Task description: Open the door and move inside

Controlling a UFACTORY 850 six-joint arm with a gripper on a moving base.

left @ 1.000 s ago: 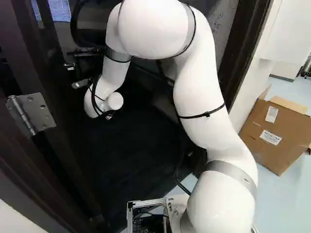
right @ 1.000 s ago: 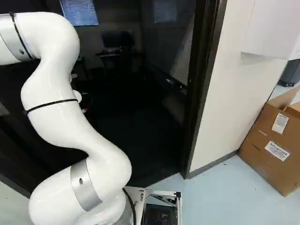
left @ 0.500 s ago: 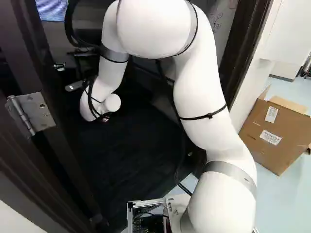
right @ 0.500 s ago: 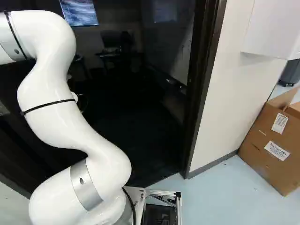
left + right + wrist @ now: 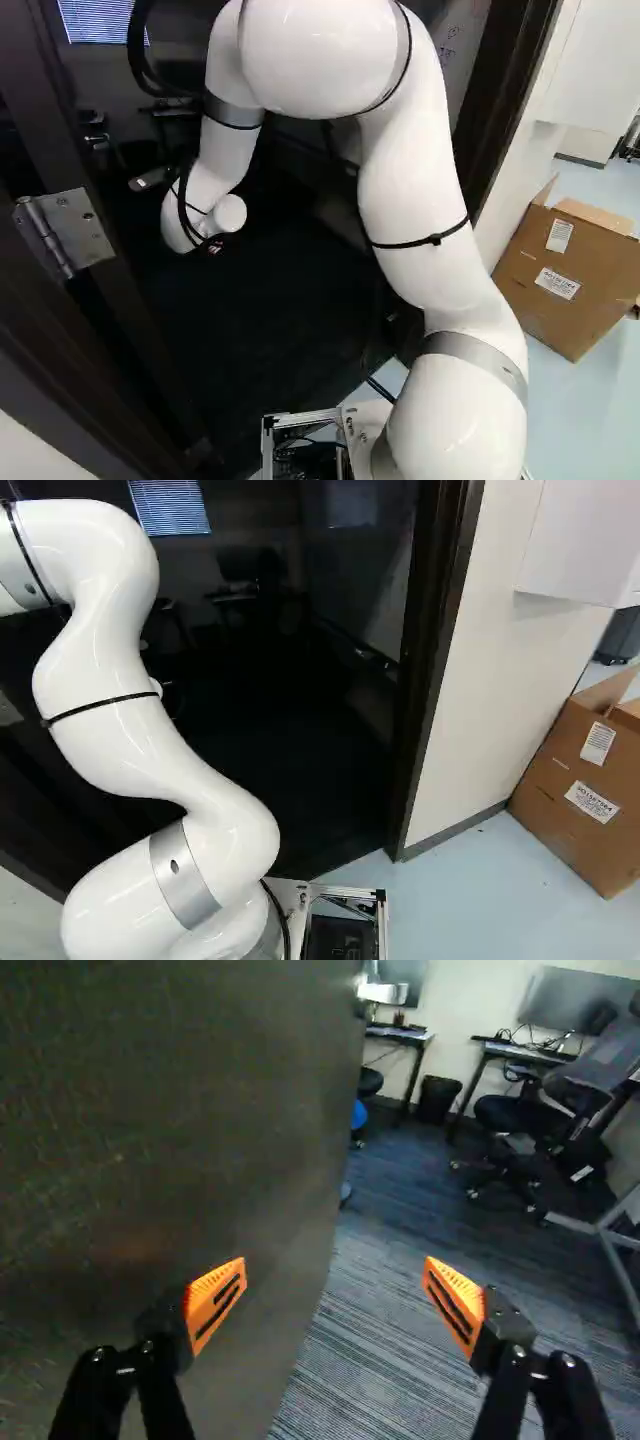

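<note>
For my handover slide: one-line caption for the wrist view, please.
Open fingers at the dark door, desks, office chair and striped carpet showing past its edge.

right base view: brown box (image 5: 562, 825), 3 o'clock | window blinds (image 5: 168, 507), 11 o'clock | wrist view: wheely chair (image 5: 515, 1116), black bin (image 5: 437, 1100)

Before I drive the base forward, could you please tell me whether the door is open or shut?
Open: beyond the door, the wrist view shows carpet and an office chair.
</note>
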